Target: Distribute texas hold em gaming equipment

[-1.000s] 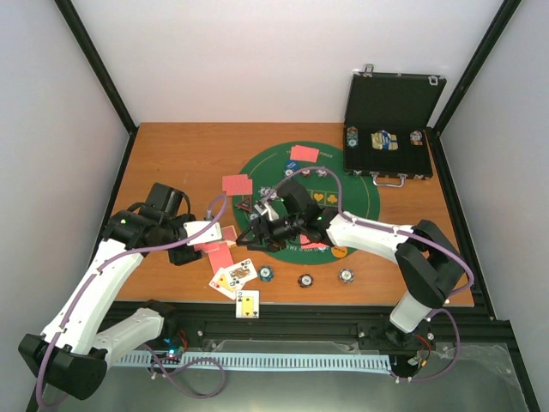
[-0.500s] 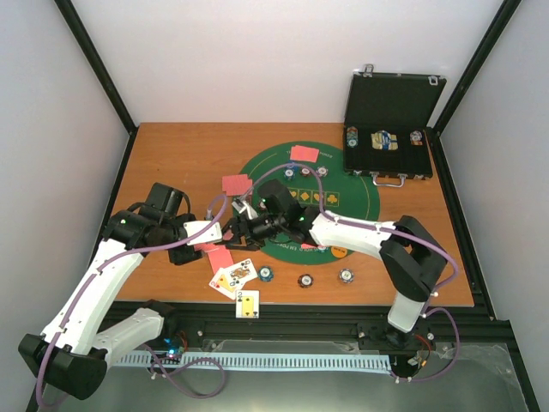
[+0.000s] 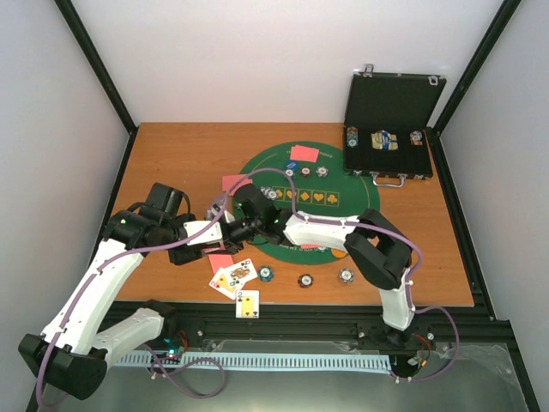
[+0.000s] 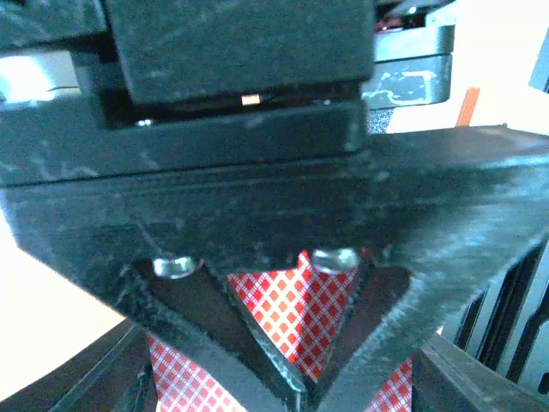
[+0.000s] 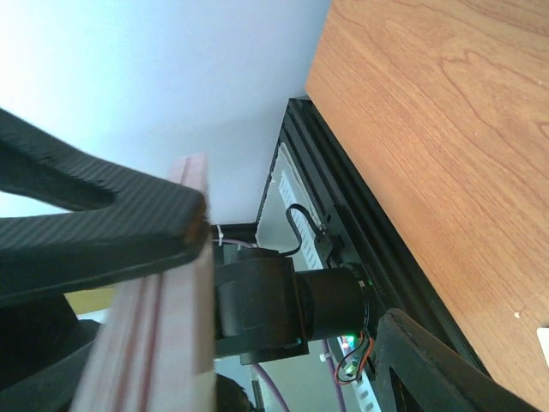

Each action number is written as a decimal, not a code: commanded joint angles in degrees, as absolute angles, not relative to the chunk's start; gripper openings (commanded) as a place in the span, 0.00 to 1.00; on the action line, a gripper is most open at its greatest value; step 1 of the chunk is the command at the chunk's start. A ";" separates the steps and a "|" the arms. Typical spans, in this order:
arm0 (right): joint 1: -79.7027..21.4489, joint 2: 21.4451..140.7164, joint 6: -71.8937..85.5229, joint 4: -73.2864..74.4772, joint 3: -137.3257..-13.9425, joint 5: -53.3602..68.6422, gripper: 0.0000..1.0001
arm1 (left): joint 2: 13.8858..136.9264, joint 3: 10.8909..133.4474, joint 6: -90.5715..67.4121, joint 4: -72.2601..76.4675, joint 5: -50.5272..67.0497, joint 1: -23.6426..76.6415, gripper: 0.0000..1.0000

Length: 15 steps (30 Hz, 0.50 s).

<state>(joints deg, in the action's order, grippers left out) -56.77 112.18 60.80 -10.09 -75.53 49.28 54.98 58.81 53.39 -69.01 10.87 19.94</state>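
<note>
at the left, the left gripper is seen clamped on a stack of red-backed cards. in the left wrist view the red diamond pattern is pinched between its fingers, which are kept apart by the stack. the stack is held above the wooden table, near the left rim of the green mat.

just to the right, the right gripper is found close against the same stack. in the right wrist view its jaws are seen apart: one finger is laid along the pink edge of the stack, while the other finger is kept well clear of it.

nearer the front edge, a single red-backed card is laid on the wood, touching a small fan of face-up cards. one more face-up card is placed just below them. a further red card is partly hidden beyond the grippers.

further right, three poker chips are spread in a row along the near table. on the mat, a red card at the far rim is seen with a row of small chips just beside it. an orange disc is partly covered by the right arm at the mat's near rim.

at the far right, the black case is stood open, with chips seen inside.
</note>
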 commanded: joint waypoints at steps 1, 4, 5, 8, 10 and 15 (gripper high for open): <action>-56.94 114.22 61.54 -11.02 -76.87 49.72 0.64 | 53.92 59.64 54.43 -68.97 11.45 19.78 0.28; -55.55 114.39 61.35 -10.73 -74.52 49.57 0.63 | 53.34 59.69 54.66 -69.08 11.26 19.78 0.28; -54.91 114.22 61.33 -10.93 -73.33 49.64 0.62 | 53.27 59.68 54.67 -69.15 11.27 19.75 0.27; -53.43 113.09 60.89 -11.51 -69.71 49.70 0.61 | 53.26 60.01 54.67 -69.34 11.44 19.77 0.27; -52.82 112.03 60.27 -11.40 -67.54 49.63 0.61 | 53.37 60.11 54.64 -69.34 11.51 19.75 0.27; -52.02 110.09 58.87 -10.33 -64.92 49.31 0.60 | 53.79 60.52 54.43 -69.35 11.99 19.78 0.27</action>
<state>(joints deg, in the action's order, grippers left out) -54.11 110.26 61.23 -16.78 -68.69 51.44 54.74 58.48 53.41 -68.97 12.43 19.99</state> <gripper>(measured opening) 0.605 0.662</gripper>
